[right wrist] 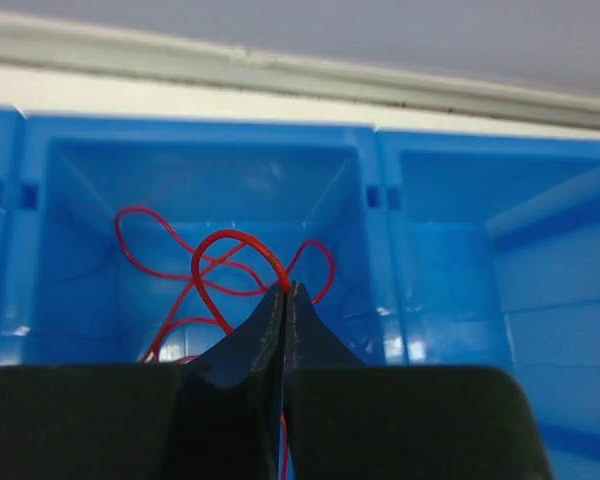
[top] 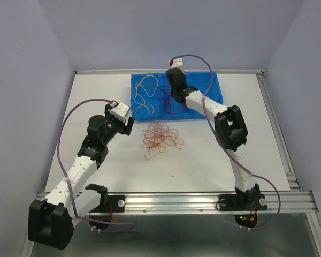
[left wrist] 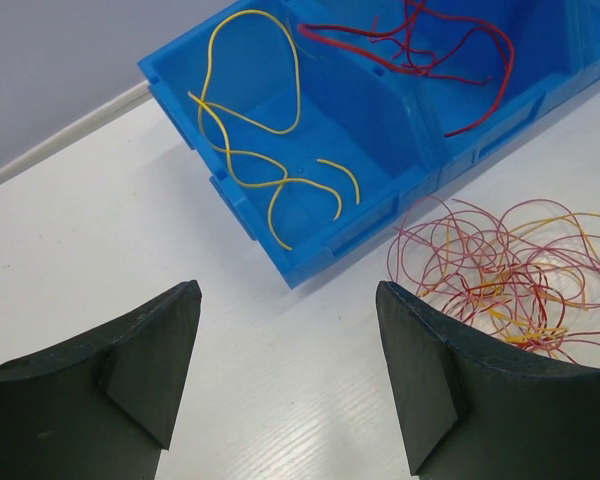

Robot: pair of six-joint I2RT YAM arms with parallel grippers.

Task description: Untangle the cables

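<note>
One red cable pinched over the bin

Seen from above, my right tool (top: pixel 174 92) reaches into the blue bin (top: pixel 216 80) at the far side of the white counter (top: pixel 214 160). It is over the middle compartment, where the dark red cables (top: pixel 168 104) lie. The pale cables (top: pixel 143 93) fill the left compartment. The tangle of cables (top: pixel 160 138) sits on the counter just in front of the bin, with my left tool (top: pixel 128 124) beside it. Plain grey walls close in the counter.

My left wrist view shows the left tool (left wrist: pixel 288 295) spread wide and holding nothing, above bare counter. The tangle is near it on the right.

My right wrist view shows the right tool (right wrist: pixel 284 292) clamped on a loop of red cable (right wrist: pixel 230 238) above the compartment floor.

I judge this as sorting by colour, with the strand about to be dropped. The next move calls for releasing it, then picking a single strand from the tangle without dragging the rest.
</note>
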